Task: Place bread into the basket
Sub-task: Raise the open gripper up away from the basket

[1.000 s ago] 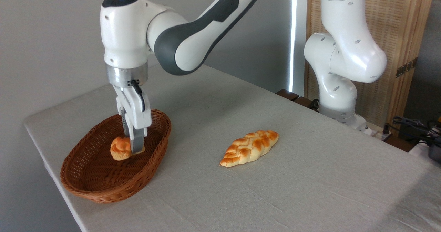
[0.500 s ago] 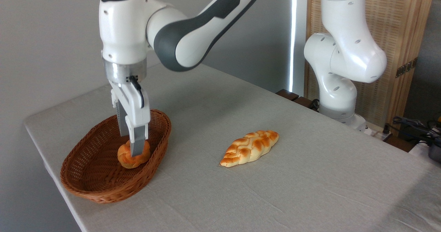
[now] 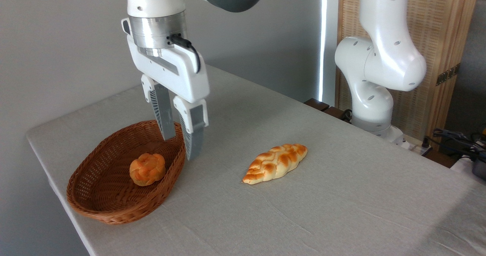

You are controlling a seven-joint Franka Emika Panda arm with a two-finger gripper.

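Note:
The bread (image 3: 147,168), a small round orange-golden knotted bun, lies inside the brown wicker basket (image 3: 95,195) toward its right side, touching nothing but the basket. My gripper (image 3: 181,147) hangs above the basket's right rim, up and to the right of the bun. Its two fingers are spread apart with nothing between them.
A longer braided loaf (image 3: 275,163) lies on the grey tablecloth to the right of the basket. The arm's white base (image 3: 374,96) stands at the table's far right edge. The table's left edge runs close beside the basket.
The gripper let go of the bun, which dropped and settled in the basket. It then opened wider, rose and shifted right, turning about its axis.

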